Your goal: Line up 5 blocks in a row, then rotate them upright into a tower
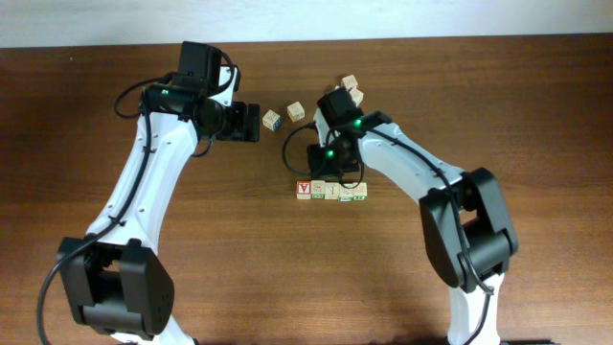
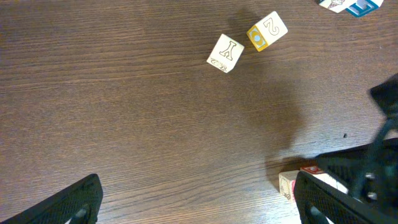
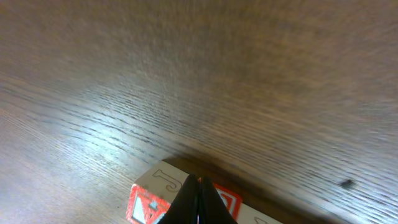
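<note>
A row of blocks lies mid-table: a red-and-white lettered block at its left end, two pale ones beside it, and two green-marked ones at the right. My right gripper is shut with nothing in it. Its closed tips sit over the top of the red block; whether they touch it is unclear. My left gripper is open and empty, well above bare wood. In the left wrist view the red block shows beside the right finger.
Loose cubes lie behind the row: a blue-marked one right in front of the left gripper, one beside it, and two by the right arm. The left wrist view shows a "Y" cube and a "2" cube.
</note>
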